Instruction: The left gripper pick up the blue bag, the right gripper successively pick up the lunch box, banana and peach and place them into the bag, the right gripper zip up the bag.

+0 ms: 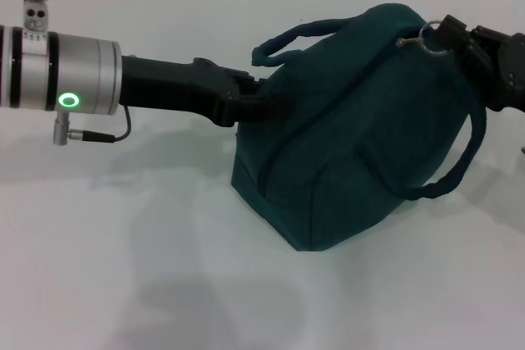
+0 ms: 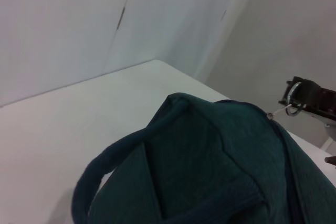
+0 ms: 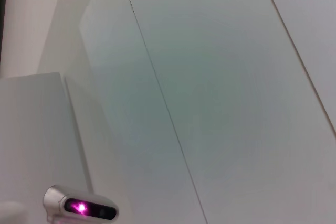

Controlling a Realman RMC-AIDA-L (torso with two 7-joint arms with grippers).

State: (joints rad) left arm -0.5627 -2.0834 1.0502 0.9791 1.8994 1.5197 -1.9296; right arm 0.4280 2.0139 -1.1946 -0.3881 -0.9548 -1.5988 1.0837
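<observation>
The white bench (image 1: pixel 123 284) lay bare around the work, with wide open room toward the robot and on its left side. The blue bag (image 1: pixel 361 137) stood on it right of centre, bulging and already zipped along its top, so the lunch box, banana and peach were out of sight, presumably inside. It looked soft and slack: the fabric would sag wherever unsupported, and with its load it probably carried some weight, so the rope handles or a firm pinch of cloth were the sensible holds. The left claw (image 1: pixel 261 106) was closing on the bag's left end just below the near handle (image 1: pixel 283 45). The right claw (image 1: pixel 447 37) was closed on the silver ring zip pull (image 1: pixel 431 39) at the bag's upper right end, near the picture's edge, leaving little pull travel.
</observation>
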